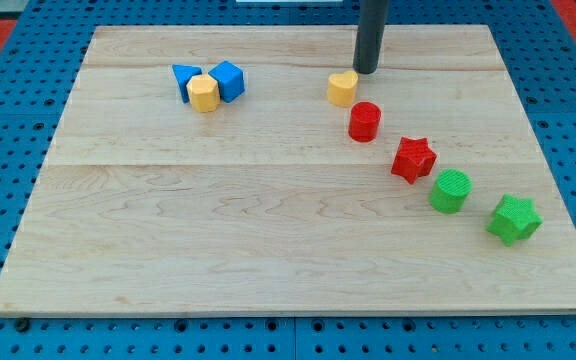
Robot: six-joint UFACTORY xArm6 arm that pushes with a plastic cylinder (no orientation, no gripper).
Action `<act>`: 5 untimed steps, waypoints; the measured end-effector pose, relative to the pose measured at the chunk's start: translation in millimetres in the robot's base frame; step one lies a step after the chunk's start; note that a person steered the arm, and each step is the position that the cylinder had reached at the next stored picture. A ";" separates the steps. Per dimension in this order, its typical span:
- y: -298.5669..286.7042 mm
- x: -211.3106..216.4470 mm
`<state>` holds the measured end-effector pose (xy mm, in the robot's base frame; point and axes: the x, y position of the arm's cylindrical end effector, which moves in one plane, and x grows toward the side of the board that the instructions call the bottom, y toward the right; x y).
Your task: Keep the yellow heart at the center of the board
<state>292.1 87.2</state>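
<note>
The yellow heart lies on the wooden board, above and right of the board's middle. My tip stands just to the heart's upper right, very close to it or touching; I cannot tell which. A red cylinder sits just below and right of the heart.
A red star, a green cylinder and a green star run in a diagonal line toward the view's lower right. At the upper left, a yellow hexagonal block sits between a blue triangular block and a blue cube.
</note>
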 end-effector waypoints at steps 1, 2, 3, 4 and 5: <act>-58.0 19.9; -104.9 15.6; -50.1 -24.4; 8.1 -26.3; -1.9 14.8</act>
<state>306.9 85.3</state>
